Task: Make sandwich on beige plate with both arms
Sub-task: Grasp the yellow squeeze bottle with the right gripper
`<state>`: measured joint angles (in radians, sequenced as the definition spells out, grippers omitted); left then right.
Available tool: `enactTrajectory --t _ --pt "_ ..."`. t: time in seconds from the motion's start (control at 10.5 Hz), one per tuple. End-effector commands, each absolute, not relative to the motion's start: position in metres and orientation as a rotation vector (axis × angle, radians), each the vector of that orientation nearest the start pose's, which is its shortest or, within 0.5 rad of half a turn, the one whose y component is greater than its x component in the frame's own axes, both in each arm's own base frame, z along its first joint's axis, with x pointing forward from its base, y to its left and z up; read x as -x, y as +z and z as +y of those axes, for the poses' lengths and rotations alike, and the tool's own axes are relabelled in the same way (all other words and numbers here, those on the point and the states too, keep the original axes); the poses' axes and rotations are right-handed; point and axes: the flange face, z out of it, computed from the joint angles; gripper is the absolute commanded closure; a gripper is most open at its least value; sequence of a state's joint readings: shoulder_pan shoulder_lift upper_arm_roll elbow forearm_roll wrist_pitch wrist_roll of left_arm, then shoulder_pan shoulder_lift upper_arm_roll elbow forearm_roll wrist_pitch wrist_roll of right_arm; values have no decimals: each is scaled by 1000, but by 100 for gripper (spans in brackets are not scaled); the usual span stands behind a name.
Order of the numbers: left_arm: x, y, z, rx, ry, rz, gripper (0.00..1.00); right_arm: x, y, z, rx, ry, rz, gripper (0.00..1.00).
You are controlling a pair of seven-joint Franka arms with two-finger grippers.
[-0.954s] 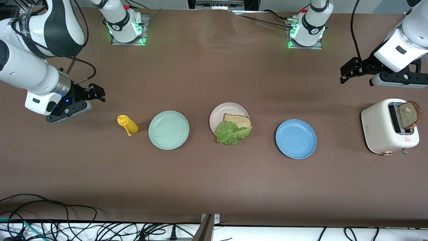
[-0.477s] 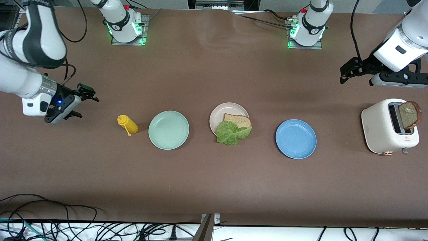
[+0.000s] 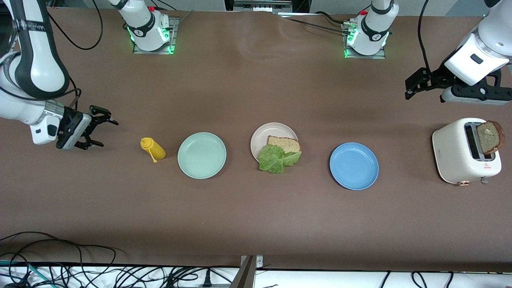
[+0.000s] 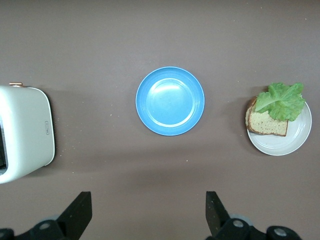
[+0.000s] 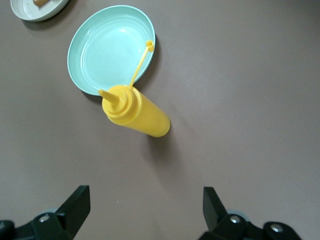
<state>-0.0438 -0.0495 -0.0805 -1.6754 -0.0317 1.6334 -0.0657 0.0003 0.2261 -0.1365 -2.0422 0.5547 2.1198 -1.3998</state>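
In the front view, both arms are running off the frame's side edges: the right arm (image 3: 28,72) at the upper left, the left arm (image 3: 486,48) at the upper right. The lettuce leaf (image 3: 276,158) is covering part of the bread slice (image 3: 285,144). A darker bread slice (image 3: 491,137) is sitting half sunk in the toaster (image 3: 466,151). In the left wrist view, the toaster (image 4: 22,131) is being cut by the frame's left edge. In the right wrist view, the beige plate (image 5: 37,11) is being cropped at the upper left corner.
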Motion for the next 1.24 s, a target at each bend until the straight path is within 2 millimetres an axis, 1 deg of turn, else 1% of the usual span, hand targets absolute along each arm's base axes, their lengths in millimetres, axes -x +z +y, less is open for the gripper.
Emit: enactTrajectory --t 0.0,0.19,0.38,0.67,0.86,1.14 --pt "-535 615 -80 3170 -19 104 0 -577 284 -59 2358 -360 -1310 0" --pt "-535 615 -81 3170 -19 107 0 -580 253 -62 2323 -407 -1364 0" --pt "-535 615 -80 3170 -19 104 0 -582 230 -59 2311 -434 -1373 0" --pt "-535 615 -80 3171 -19 104 0 -586 208 -43 2258 -491 -1408 0" --pt "-535 615 -81 3170 -19 104 0 -587 186 -27 2223 -542 -1430 0" --pt "-535 615 -79 3172 -19 97 0 -586 171 -12 2207 -557 -1422 0"
